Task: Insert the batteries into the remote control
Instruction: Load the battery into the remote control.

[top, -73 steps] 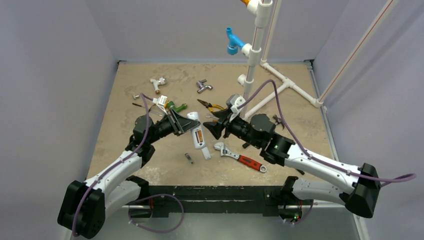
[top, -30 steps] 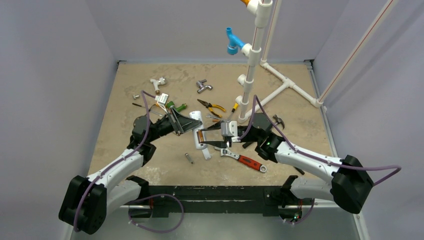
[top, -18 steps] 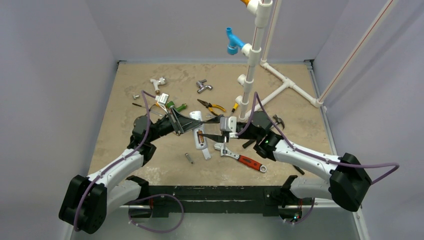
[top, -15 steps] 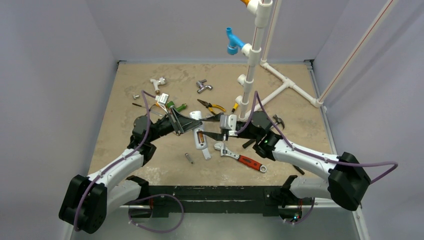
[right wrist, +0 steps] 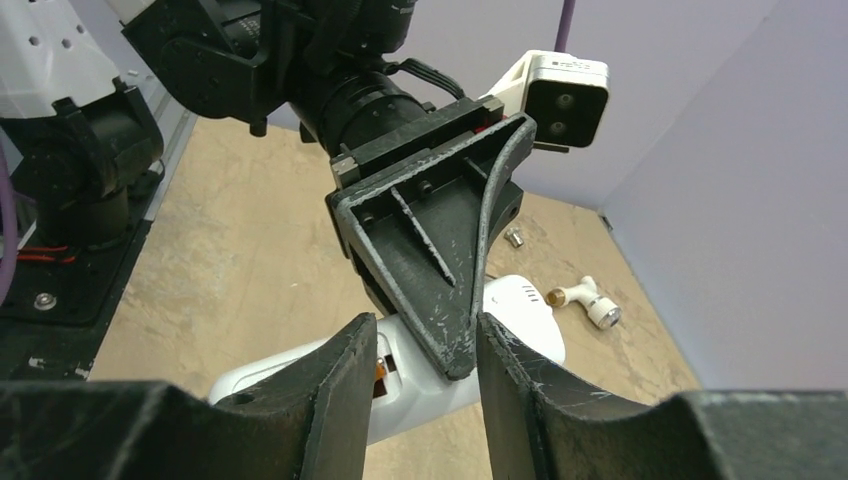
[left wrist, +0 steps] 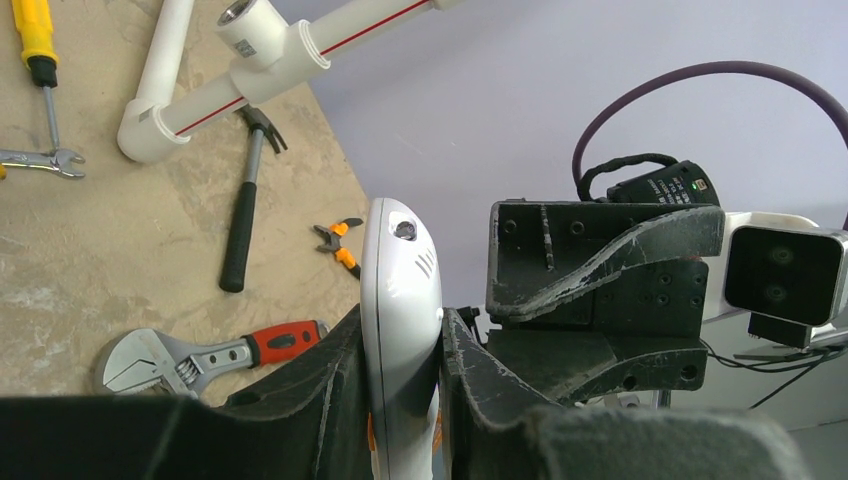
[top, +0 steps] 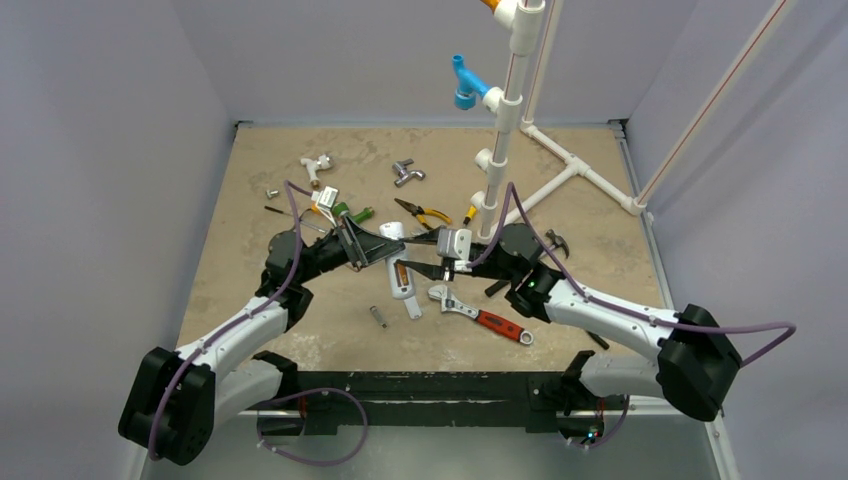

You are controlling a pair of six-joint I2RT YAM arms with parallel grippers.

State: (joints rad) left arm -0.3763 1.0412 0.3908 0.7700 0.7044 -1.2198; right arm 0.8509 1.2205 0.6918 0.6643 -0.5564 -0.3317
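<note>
**A:** Looking over from the red-handled wrench, where was the remote control?

**B:** Just left of the wrench's head, as the overhead camera saw it. The left pincer was clamped on it, with a finger pressed against either side. The remote's rounded end stuck out past the fingertips.

**A:** Did it rest on the counter?

**B:** I could not tell. Its lower end lay close to the wrench's head, but the views did not show whether it touched the surface.

**A:** And the batteries?

**B:** One orange battery sat in a recess of the remote, on the part nearest the wrench's head.

**A:** What of the right pincer?

**B:** It hung with its fingertips at the remote's upper end, close to the left pincer's fingers, and pointed at the remote. Its fingers stood apart and gripped nothing I could see. From its own camera, the tip of one of the left pincer's fingers lined up with the gap, and the remote's white body showed behind it.
</note>
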